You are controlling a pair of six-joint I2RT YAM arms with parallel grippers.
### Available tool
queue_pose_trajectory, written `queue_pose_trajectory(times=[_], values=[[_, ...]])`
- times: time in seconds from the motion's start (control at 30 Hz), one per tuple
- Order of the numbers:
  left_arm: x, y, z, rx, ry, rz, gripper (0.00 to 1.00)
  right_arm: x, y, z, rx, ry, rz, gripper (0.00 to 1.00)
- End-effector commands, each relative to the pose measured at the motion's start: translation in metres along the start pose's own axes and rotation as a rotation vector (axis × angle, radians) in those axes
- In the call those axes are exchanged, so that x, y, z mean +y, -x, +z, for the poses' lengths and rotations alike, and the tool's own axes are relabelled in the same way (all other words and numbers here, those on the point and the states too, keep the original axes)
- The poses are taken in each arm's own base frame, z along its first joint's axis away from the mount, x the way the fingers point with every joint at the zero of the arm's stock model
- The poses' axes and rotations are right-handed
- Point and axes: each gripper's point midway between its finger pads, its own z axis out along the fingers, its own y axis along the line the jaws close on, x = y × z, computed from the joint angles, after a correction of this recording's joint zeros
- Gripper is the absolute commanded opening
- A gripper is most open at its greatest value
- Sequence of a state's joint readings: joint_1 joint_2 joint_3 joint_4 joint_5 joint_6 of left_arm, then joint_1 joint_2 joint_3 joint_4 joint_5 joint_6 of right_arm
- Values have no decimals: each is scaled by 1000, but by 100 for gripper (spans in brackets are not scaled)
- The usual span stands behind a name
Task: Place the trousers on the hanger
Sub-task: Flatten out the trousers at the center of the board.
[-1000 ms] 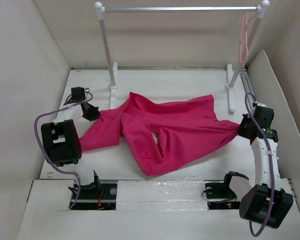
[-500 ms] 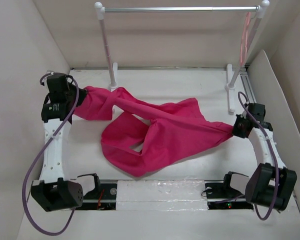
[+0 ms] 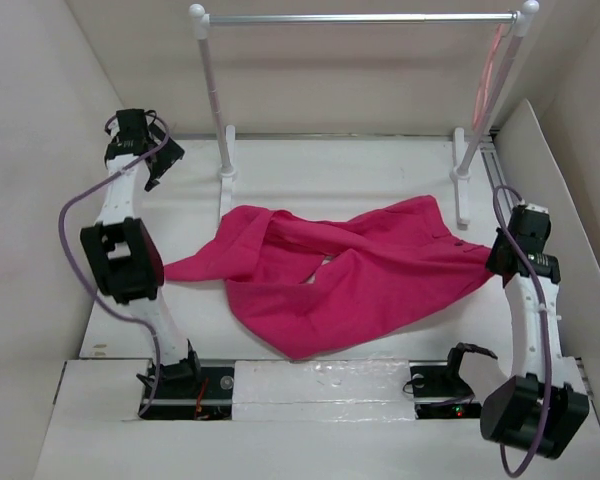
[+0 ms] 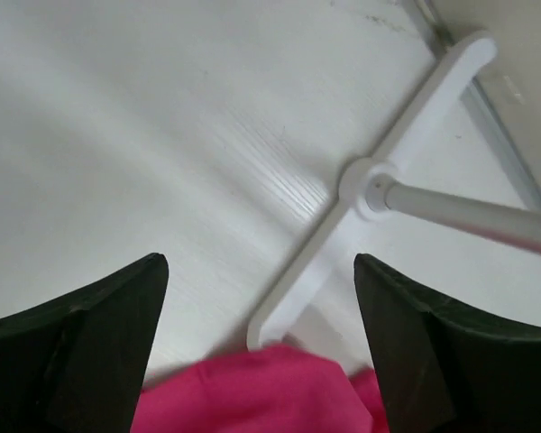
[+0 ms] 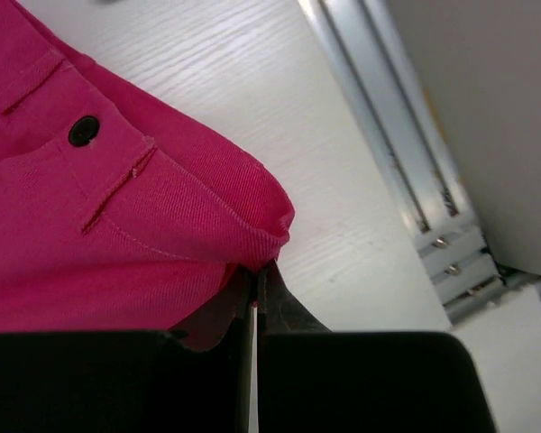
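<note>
The magenta trousers (image 3: 350, 270) lie spread and rumpled across the middle of the table, one leg trailing to the left. At their right end my right gripper (image 3: 496, 256) is shut on the waist corner. The right wrist view shows my right gripper (image 5: 257, 271) pinching the waistband edge of the trousers (image 5: 117, 216), near the dark button (image 5: 83, 131). My left gripper (image 3: 160, 168) stands open at the far back left, apart from the cloth. In its own view the left gripper (image 4: 260, 266) is empty, above a fold of the trousers (image 4: 261, 392). The pale-pink hanger (image 3: 489, 75) hangs at the rack's right end.
A white-posted rack with a silver bar (image 3: 360, 18) stands at the back; its left foot (image 3: 227, 180) touches the cloth's back edge, and that foot (image 4: 370, 189) shows ahead of the left fingers. A metal rail (image 5: 406, 153) runs along the right wall.
My left gripper has opened and let go of the trouser leg, moving back and up. The cloth has dropped and settled flatter on the table. The right gripper keeps its hold.
</note>
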State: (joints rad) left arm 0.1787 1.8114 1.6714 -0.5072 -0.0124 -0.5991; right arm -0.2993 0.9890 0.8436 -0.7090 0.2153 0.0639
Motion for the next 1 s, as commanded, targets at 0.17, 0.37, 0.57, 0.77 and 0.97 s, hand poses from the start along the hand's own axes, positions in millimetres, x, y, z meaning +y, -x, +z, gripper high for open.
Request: queue_pose_trajectory(times=[0.17,0.37,0.57,0.77,0.97], values=[[-86,-15,-27,-5,-170,198,61,-14,33,-19,-73,-27,-123,78],[-48,-159,-99,61,-134,456,1,70,55,-44,-222,299,-275,69],[29,-246,-144,225,-129,549,50,148,25,-65,-262,580,-424,0],[28,-284,-145,261,-40,720,88,192,7,-72,-248,716,-551,66],[24,-287,-111,177,76,793,87,212,-6,-87,-279,825,-575,78]])
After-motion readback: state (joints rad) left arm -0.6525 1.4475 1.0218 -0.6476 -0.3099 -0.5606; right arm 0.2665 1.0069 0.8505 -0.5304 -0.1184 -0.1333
